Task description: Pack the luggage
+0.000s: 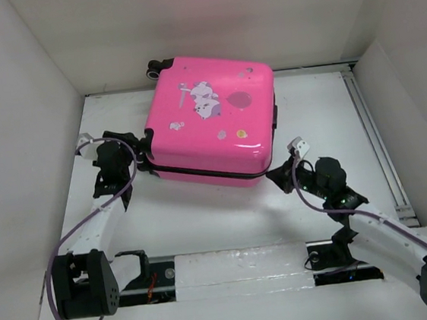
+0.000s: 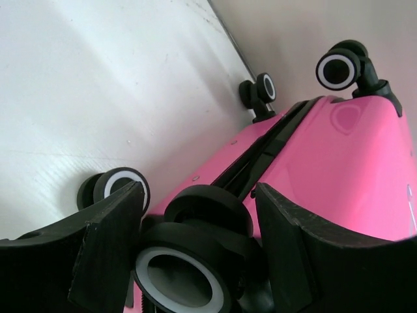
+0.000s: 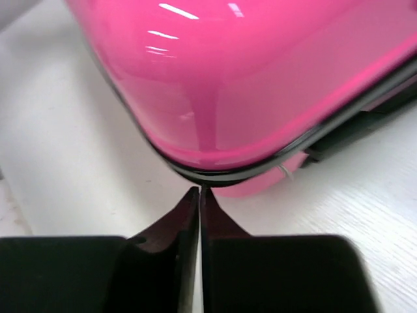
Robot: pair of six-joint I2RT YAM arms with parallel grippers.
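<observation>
White table (image 1: 205, 229) carries the hot-pink luggage (image 1: 219, 144), closed and lying flat at far centre. Left gripper (image 2: 199, 218): fingers apart, straddling a black corner wheel (image 2: 186, 274). Right gripper (image 3: 199, 195): fingers pressed together at the near-right corner seam. Cartoon stickers (image 1: 206, 103): any writing too small to tell.

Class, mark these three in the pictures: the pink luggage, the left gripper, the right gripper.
luggage (image 1: 213, 122): top external view, middle of the stickered pink shell.
left gripper (image 2: 197, 195): left wrist view, midway between its open fingertips.
right gripper (image 3: 199, 192): right wrist view, where its closed fingertips meet.
</observation>
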